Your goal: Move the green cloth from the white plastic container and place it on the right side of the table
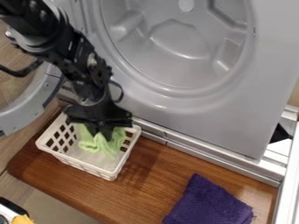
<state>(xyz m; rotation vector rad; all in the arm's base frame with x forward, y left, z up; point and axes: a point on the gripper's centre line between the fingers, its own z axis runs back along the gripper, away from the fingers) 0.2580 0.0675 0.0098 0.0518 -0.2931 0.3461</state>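
The gripper [105, 131] hangs down over the back part of the white plastic container [109, 173], at the left of the brown wooden table [146, 188]. Directly under it, inside the container, is the light green cloth [107, 145], bunched and hanging in folds against the gripper's lower end. The cloth's top is hidden behind the gripper, and whether it is gripped cannot be told.
A dark purple cloth [210, 203] lies at the table's right front. Behind the table stands a grey machine front [234, 131] with a round recess; its open round door [23, 113] is at the left. A metal rail [216, 158] runs along the table's back edge.
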